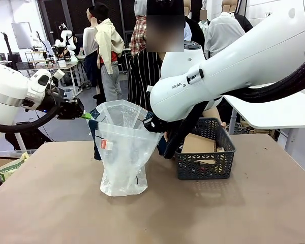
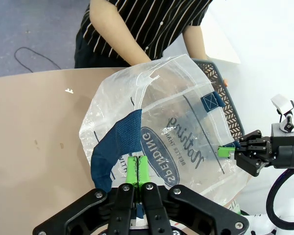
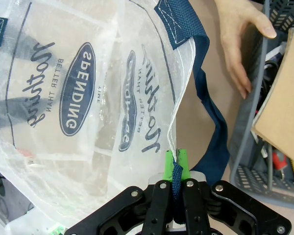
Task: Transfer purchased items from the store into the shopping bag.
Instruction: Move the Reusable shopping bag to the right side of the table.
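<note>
Left pincer (image 2: 137,171) and right pincer (image 3: 175,164) each pinch the shopping bag (image 1: 123,152) by its rim, mouth held open.
Bag stands upright on the bench (image 1: 51,203) beside a grey basket (image 1: 206,168); a person's hand (image 3: 240,44) is at the basket's wall.

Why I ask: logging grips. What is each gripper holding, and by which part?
Both hold the shopping bag. The left gripper is shut on its top rim by a navy handle; the right gripper pinches the opposite rim.
</note>
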You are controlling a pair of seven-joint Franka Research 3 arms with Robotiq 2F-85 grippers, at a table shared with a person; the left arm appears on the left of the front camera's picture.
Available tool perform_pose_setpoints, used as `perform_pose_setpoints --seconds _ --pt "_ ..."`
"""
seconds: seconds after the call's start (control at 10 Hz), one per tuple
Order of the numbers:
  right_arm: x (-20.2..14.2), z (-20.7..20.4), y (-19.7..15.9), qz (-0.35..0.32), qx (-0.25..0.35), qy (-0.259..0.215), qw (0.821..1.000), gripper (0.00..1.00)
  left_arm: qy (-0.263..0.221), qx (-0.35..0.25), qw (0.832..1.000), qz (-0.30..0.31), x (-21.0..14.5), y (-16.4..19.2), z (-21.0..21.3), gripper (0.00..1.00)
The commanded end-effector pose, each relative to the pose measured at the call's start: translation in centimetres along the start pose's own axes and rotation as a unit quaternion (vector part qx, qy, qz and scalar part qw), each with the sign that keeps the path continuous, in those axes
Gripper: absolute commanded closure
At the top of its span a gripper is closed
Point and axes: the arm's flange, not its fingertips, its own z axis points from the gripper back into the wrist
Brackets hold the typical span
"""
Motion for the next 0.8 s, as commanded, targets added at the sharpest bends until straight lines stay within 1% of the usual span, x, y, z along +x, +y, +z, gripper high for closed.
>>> perform_pose_setpoints --seconds 0.0,0.7 --pt "-0.03 0.10 -0.17 -0.001 0.007 0.001 1.000 1.00 -0.002 0.000 1.000 -0.001 0.09 -0.05 0.21 1.00" --pt "-0.03 0.10 -0.17 -0.001 0.007 0.001 1.000 1.00 -0.002 0.000 1.000 -0.001 0.09 -0.05 0.21 1.00"
